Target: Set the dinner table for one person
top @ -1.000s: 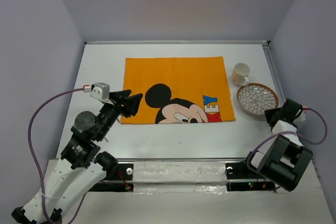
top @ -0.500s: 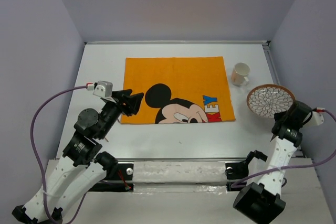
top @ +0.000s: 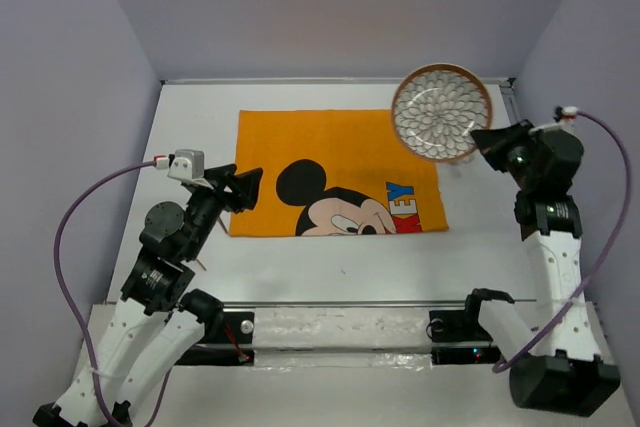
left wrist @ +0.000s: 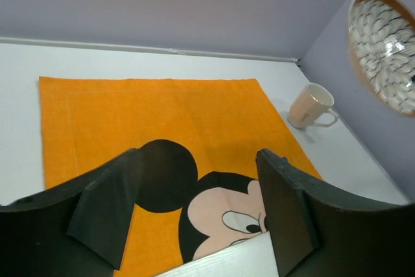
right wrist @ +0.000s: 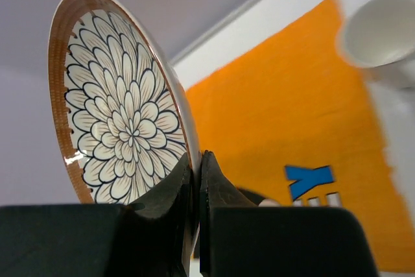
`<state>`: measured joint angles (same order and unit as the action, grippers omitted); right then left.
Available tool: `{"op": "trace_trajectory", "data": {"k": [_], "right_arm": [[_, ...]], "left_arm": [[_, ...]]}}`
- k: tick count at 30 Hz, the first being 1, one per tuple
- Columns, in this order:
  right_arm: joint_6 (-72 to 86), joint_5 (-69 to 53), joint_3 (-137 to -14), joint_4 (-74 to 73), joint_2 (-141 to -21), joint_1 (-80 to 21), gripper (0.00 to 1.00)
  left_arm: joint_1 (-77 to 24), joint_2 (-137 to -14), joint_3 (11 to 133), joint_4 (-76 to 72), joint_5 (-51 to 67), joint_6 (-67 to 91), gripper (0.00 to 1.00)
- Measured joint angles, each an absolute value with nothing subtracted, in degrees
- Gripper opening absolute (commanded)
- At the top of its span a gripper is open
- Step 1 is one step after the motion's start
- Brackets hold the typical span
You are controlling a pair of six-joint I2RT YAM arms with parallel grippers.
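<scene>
A brown-rimmed plate (top: 441, 113) with a white flower pattern hangs in the air, tilted on edge, over the far right corner of the orange Mickey Mouse mat (top: 335, 172). My right gripper (right wrist: 198, 157) is shut on the plate's (right wrist: 123, 128) rim and shows at the plate's right side from above (top: 492, 140). My left gripper (top: 250, 183) stands open with nothing in it, high over the mat's left edge. The mat lies flat in the middle of the white dinner table (top: 330, 252).
A cream mug (left wrist: 311, 105) stands on the table just right of the mat's far right corner, under the raised plate (left wrist: 386, 50). Purple walls close in the table on the left, back and right. A metal rail (top: 340, 322) runs along the near edge.
The right arm has lifted the plate off the table at the right and swung it up and back-left over the mat's corner. The left gripper opened a little wider.
</scene>
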<state>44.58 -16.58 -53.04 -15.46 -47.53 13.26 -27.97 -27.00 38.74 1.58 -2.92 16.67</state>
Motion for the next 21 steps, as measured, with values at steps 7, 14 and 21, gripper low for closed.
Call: {"op": "trace_trajectory", "data": {"k": [7,14,21], "right_arm": [[41.89,-18.09,-56.10,-8.03,-69.38,-13.98,0.00],[41.41,-17.65,-57.28,-4.93,-84.97,-18.37,0.00],[42.04,-16.80,-59.33,0.21,-93.76,-18.59,0.00]], "left_arm": [[-23.81,-27.79,38.74,1.54,-2.83,16.32,0.99],[-20.40,-28.49,38.74,1.52,-2.57,16.34,0.99],[-19.35,-29.19,38.72,1.50,-2.00,16.34,0.99]]}}
